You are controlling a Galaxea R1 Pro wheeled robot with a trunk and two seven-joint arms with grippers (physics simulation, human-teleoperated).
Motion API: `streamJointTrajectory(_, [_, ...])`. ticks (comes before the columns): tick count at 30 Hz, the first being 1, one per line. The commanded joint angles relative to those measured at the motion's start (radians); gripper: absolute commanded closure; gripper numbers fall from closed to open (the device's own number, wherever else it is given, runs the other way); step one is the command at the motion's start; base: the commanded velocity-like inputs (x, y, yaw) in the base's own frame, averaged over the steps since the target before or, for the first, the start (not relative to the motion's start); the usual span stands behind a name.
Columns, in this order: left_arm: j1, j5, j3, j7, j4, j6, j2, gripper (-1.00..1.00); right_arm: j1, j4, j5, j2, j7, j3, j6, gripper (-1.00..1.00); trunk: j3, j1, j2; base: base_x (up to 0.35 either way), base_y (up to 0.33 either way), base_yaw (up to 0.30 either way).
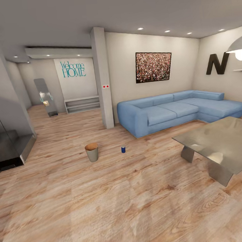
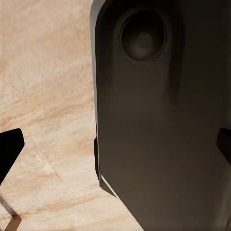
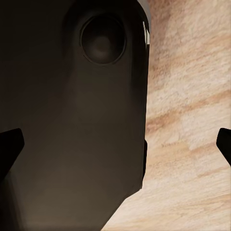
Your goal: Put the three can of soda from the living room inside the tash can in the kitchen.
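With both grippers apparently spread and empty, we should roll toward the blue soda can standing on the floor near the trash can, approaching squarely.

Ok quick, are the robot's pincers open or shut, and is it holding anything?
Left pincer: open, holding nothing; the dark robot body lies beyond it.
Right pincer: open, holding nothing.
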Motion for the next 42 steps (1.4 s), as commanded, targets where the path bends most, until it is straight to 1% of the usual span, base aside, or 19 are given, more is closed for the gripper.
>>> streamJointTrajectory(1, [0.0,0.0,0.0,0.0,0.0,0.0,0.0,-1.0,0.0,0.0,0.0,0.0,0.0,0.0,0.0,-1.0,0.0,0.0,0.0,0.0,0.0,0.0])
streamJointTrajectory(42, [0.0,0.0,0.0,0.0,0.0,0.0,0.0,-1.0,0.0,0.0,0.0,0.0,0.0,0.0,0.0,-1.0,0.0,0.0,0.0,0.0,0.0,0.0])
